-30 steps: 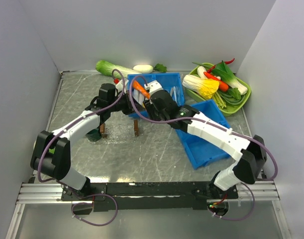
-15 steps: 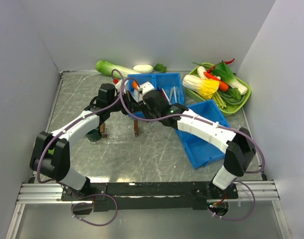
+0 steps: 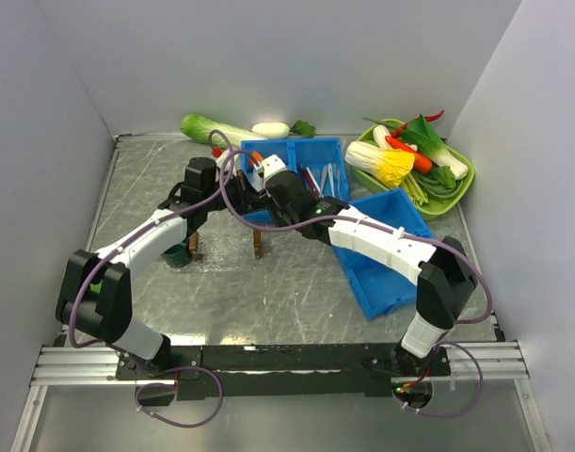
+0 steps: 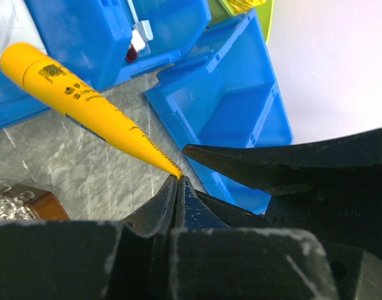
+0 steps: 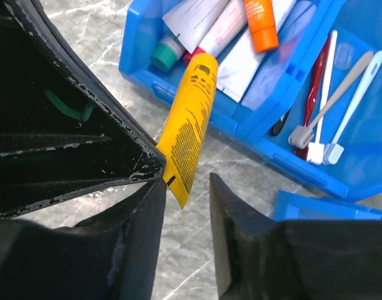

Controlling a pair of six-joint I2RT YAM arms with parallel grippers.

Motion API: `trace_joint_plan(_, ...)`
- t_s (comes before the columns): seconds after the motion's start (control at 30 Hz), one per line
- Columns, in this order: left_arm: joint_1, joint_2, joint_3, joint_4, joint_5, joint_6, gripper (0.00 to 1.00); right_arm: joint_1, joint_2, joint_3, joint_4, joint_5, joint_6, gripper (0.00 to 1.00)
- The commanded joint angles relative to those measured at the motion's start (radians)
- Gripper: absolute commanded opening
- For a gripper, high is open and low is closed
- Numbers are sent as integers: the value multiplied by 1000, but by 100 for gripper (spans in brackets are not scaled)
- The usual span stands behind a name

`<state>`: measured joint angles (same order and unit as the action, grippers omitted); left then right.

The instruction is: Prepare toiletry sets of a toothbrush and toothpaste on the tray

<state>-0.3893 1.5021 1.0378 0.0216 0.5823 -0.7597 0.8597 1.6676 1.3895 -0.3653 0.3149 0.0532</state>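
Note:
My left gripper [image 4: 177, 181] is shut on the flat crimped end of a yellow toothpaste tube [image 4: 84, 100], held in the air by the front edge of the back blue bin [image 5: 178, 87]. My right gripper [image 5: 187, 187] is open. Its fingers stand on either side of that same tube end [image 5: 187, 131], with a gap on the right. An orange toothpaste tube [image 5: 261, 24] and a dark red toothbrush [image 5: 316, 94] lie in the bin. The tray [image 3: 226, 259] is a faint frosted patch in front of both grippers.
Two small brown blocks [image 3: 195, 247] [image 3: 258, 243] stand on the tray. A second blue bin [image 3: 381, 273] lies at the right. A green dish [image 3: 466, 188] of vegetables sits at the back right, a cabbage [image 3: 207, 127] along the back wall. White toothbrushes [image 5: 341, 94] share the bin.
My right arm has swung left to the left gripper, and its jaws have narrowed around the yellow tube's end. The left arm has stayed put, still holding the tube.

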Motion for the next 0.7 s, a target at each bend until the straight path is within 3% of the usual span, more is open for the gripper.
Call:
trace_joint_plan(0.0, 3, -43, 39, 38, 11, 22, 1, 7, 26, 22, 66, 38, -32, 38)
trace_joint_plan(0.07, 3, -43, 41, 35, 8, 23, 1, 7, 21, 17, 74, 36, -33, 33)
trace_joint_plan(0.23, 3, -48, 42, 44, 13, 26, 1, 7, -2, -4, 91, 42, -32, 2)
trace_joint_plan(0.33, 3, -52, 45, 46, 17, 34, 3, 9, -22, -14, 78, 50, -30, 0)
trace_joint_plan(0.37, 3, -54, 50, 44, 19, 39, 15, 7, -26, -14, 71, 52, -29, 0)
trace_joint_plan(0.43, 6, -63, 62, 32, 13, 63, 25, 9, -48, -9, 40, 52, -24, 0)
trace_joint_plan(0.47, 7, -71, 65, 20, 5, 72, 36, 7, -55, -9, 28, 53, -21, 0)
trace_joint_plan(0.67, 47, -151, 47, 50, -24, 111, 68, 6, -149, 0, -73, 47, 8, 0)
